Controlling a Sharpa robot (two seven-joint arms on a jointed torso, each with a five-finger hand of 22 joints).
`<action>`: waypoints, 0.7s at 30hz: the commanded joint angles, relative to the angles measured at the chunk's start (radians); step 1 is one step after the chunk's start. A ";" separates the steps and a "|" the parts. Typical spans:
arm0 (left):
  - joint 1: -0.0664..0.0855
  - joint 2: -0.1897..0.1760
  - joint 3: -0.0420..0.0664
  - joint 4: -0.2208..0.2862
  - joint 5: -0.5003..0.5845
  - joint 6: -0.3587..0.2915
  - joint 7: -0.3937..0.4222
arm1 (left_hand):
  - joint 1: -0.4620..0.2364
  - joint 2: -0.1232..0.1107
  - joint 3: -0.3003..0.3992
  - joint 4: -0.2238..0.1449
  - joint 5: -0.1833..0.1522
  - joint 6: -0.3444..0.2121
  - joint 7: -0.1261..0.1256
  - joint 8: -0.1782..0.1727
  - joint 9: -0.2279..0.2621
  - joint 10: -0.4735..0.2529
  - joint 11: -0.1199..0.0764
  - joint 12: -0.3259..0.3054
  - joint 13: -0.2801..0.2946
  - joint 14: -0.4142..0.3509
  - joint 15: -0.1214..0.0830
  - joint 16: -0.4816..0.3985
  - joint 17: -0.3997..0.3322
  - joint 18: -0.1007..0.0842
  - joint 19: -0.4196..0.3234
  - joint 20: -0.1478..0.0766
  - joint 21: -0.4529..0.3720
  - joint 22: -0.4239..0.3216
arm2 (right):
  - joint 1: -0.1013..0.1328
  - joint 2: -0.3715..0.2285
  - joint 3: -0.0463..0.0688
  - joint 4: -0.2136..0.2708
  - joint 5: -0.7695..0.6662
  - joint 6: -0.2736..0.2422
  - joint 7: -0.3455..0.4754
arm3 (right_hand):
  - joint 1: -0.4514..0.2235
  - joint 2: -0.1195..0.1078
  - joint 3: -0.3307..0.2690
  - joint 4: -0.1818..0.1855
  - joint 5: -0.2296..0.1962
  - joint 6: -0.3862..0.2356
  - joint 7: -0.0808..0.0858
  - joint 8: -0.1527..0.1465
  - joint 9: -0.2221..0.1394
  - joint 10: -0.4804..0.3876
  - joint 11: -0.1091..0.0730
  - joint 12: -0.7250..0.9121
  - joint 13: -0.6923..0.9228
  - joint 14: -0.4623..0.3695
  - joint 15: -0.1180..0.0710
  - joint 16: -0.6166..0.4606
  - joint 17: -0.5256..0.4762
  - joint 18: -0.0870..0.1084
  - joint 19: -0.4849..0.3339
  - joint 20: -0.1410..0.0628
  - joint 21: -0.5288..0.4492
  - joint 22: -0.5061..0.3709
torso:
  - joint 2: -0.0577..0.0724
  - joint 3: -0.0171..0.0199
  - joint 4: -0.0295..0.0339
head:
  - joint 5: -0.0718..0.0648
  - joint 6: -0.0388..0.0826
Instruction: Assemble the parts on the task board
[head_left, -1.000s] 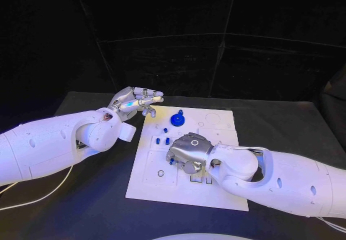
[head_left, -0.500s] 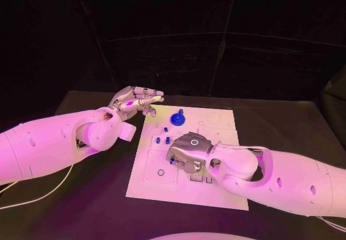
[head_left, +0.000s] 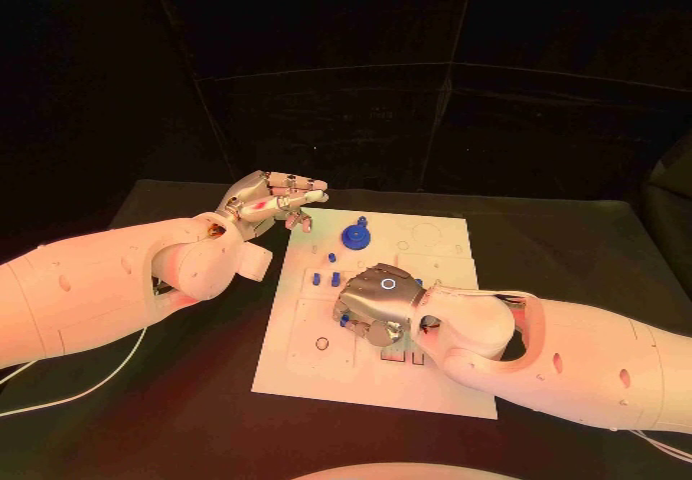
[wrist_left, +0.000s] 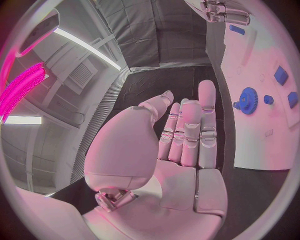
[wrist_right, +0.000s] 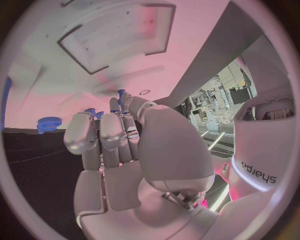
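The left arm reaches in from the near left, its left hand (head_left: 271, 205) raised with palm turned inward, fingers loosely curled together and holding nothing. The right arm bends in from the right, its right hand (head_left: 378, 304) turned palm down, fingers curled under, pinching a small blue piece (wrist_right: 120, 95) at the fingertips.

The task board (head_left: 433, 385) lies mid-table (head_left: 173, 400), the gear (head_left: 355, 238) near its far edge, the left hand (head_left: 270, 205) over its far-left corner, the right hand (head_left: 378, 303) above its middle
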 joint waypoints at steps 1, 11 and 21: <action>0.002 0.000 0.001 0.002 0.004 0.013 0.002 | -0.003 0.009 -0.003 0.000 0.000 -0.006 0.001 0.007 -0.002 -0.006 0.000 0.007 -0.001 -0.008 0.001 -0.003 -0.001 0.012 -0.005 0.001 -0.006 -0.001 | 0.001 0.002 0.000 0.000 -0.001 0.004 0.000 | -0.015 -0.002 -0.005 -0.003 0.002 0.006 -0.001 0.001 0.000 0.003 0.000 0.001 0.000 0.010 0.003 0.003 -0.003 -0.017 -0.006 0.002 0.003 -0.001 | 0.000 0.0001 -0.0003 | 0.000 0.000; 0.002 -0.001 0.001 0.003 0.004 0.012 0.001 | -0.004 0.010 -0.004 0.001 0.000 -0.007 0.002 0.007 -0.002 -0.008 0.000 0.008 -0.001 -0.008 0.002 -0.003 -0.001 0.012 -0.005 0.001 -0.006 -0.001 | 0.001 0.008 0.000 -0.014 0.023 0.007 -0.003 | -0.103 -0.059 -0.068 0.038 0.009 -0.069 0.012 -0.008 -0.007 -0.084 0.021 -0.012 -0.006 -0.003 0.020 -0.026 -0.051 -0.011 -0.030 0.016 -0.023 -0.039 | 0.000 -0.0004 -0.0002 | -0.001 -0.001; 0.002 -0.001 0.001 0.002 0.004 0.012 0.001 | -0.004 0.010 -0.004 0.001 0.000 -0.007 0.002 0.007 -0.002 -0.008 0.000 0.008 -0.001 -0.008 0.002 -0.003 -0.001 0.012 -0.005 0.001 -0.006 -0.001 | 0.001 0.004 0.000 -0.011 0.044 -0.036 0.005 | -0.119 -0.065 -0.112 0.056 0.012 -0.085 0.014 -0.007 -0.006 -0.104 0.023 -0.007 -0.005 -0.006 0.022 -0.035 -0.070 -0.008 -0.035 0.019 -0.032 -0.051 | 0.000 0.0003 -0.0006 | -0.002 -0.001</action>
